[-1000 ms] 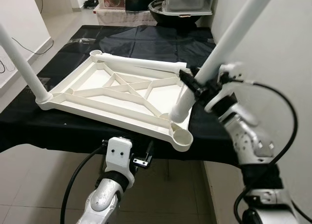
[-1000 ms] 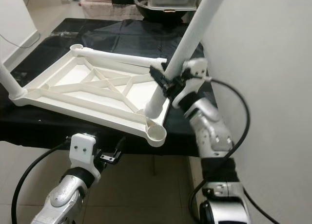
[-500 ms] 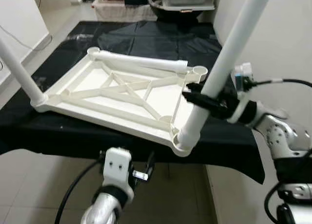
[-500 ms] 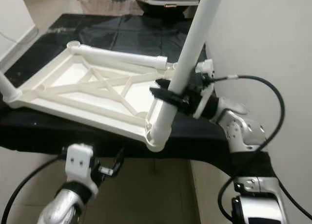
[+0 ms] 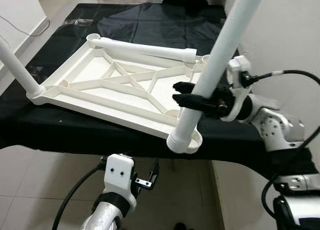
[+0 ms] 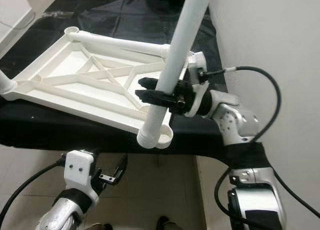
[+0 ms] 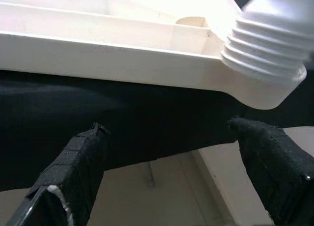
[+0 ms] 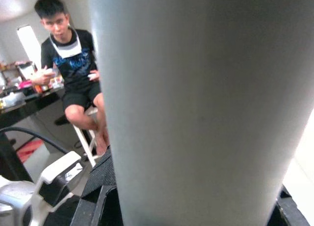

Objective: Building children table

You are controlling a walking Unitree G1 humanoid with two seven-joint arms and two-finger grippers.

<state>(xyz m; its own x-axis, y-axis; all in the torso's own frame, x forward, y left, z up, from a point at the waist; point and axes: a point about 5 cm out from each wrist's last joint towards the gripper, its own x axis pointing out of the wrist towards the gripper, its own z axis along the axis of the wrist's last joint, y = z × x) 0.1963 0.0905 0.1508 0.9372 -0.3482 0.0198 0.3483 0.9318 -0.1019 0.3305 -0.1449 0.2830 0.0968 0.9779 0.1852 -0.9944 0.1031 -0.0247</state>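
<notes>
A white table top (image 5: pixel 107 87) lies upside down on a black-draped table (image 5: pixel 150 20). One white leg (image 5: pixel 15 65) stands in its left corner. A second leg (image 5: pixel 145 49) lies along its far edge. My right gripper (image 5: pixel 186 95) is shut on a third leg (image 5: pixel 220 55), held tilted. That leg's threaded end (image 5: pixel 179 141) sits at the near right corner socket (image 5: pixel 195 140), seen close in the left wrist view as threaded end (image 7: pixel 262 54). My left gripper (image 7: pixel 167 127) hangs open below the table's front edge, with nothing between its fingers.
A white wall (image 5: pixel 285 35) stands close on the right, next to my right arm and its black cable (image 5: pixel 300 75). Tiled floor (image 5: pixel 40 190) lies below the table's front edge. A person (image 8: pixel 68 64) sits on a stool beyond the held leg.
My right gripper has carried the leg towards me. Its threaded end went from a spot just inside the frame to the near right corner socket. The camera has tilted down.
</notes>
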